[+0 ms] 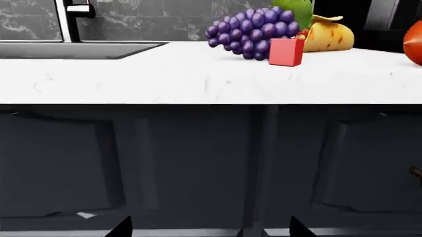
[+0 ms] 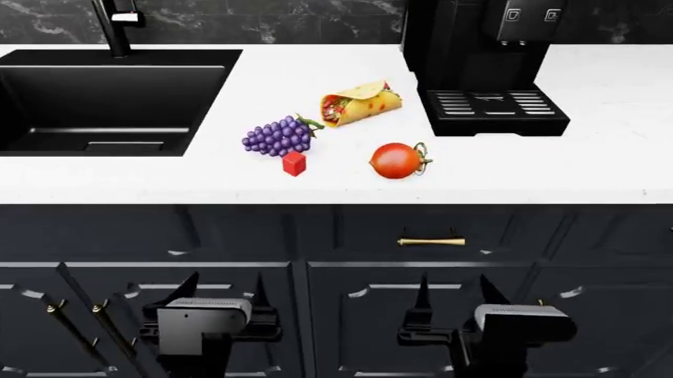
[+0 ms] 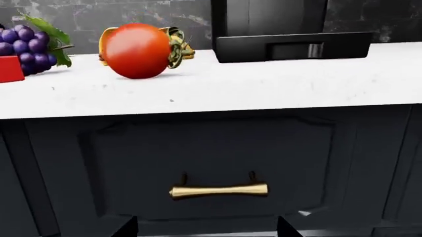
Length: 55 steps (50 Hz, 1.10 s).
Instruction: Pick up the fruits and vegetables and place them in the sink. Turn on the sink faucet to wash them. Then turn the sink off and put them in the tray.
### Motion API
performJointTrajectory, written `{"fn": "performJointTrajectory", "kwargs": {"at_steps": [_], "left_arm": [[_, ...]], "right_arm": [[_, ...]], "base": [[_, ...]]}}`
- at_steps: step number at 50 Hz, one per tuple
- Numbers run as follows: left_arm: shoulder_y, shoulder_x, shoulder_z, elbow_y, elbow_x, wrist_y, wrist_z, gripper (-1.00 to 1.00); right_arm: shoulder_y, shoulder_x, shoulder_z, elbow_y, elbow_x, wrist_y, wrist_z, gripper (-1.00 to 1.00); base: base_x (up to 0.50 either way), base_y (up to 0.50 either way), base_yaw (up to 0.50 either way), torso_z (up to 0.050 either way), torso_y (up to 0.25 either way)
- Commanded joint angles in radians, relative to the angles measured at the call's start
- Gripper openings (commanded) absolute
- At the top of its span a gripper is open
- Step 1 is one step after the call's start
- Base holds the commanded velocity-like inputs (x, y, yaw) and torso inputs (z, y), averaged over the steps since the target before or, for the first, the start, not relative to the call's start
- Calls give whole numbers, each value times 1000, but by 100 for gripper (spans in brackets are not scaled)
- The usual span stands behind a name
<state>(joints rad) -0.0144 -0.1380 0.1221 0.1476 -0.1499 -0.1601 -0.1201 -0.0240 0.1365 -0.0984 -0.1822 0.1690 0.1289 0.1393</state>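
White stone tabletop (image 2: 526, 169), faintly veined, over dark panelled cabinet fronts; dark marble backsplash behind.

Item: sink (image 2: 63, 138), matte black rectangular basin, set into the tabletop at my far left; black upright faucet (image 2: 113, 27) at its back rim.

Item: grapes (image 2: 279, 135), glossy purple cluster, green leaf at one end; long axis runs from near-left to far-right, leaf end toward the wrap. Between sink and tomato.

Item: small red cube (image 2: 295, 163), matte, just in front of the grapes.

Item: tortilla wrap (image 2: 361, 102), yellow, rolled, behind the grapes.

Item: tomato (image 2: 398, 161), round, smooth red, stem pointing right, toward the black coffee machine (image 2: 478, 59).

Item: brass drawer handle (image 2: 431, 241), horizontal.

I see left tool (image 2: 226, 295) and right tool (image 2: 458, 295) low before the cabinets, both spread wide, gripping nothing.
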Motion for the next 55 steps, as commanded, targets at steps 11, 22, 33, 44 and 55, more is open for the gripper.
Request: {"fn": "performJointTrajectory", "kwargs": {"at_steps": [11,22,33,44,55], "left_arm": [[-444,-172,-298,745,-582,-1063,-40,100],[-950,-236,-357,541,-780,-1347,-39,100],[-1152,-317,-346,388,-1017,-1403,-183,100],[-1170,-346,-300,350,-1094,-1357,-232,100],[-1191,-363,-287,330,-1133,-1344,-256,100]], "right_arm": [[351,214,365,-863,610,1081,176,100],[918,475,453,-584,1597,1304,768,100],[1026,556,374,-509,1643,1307,748,100],[1029,586,362,-502,1641,1297,733,100],[1052,598,324,-498,1664,1271,750,100]], "base": [[0,0,0,0,0],[36,0,0,0,0],[179,0,0,0,0],[345,0,0,0,0],[375,0,0,0,0]]}}
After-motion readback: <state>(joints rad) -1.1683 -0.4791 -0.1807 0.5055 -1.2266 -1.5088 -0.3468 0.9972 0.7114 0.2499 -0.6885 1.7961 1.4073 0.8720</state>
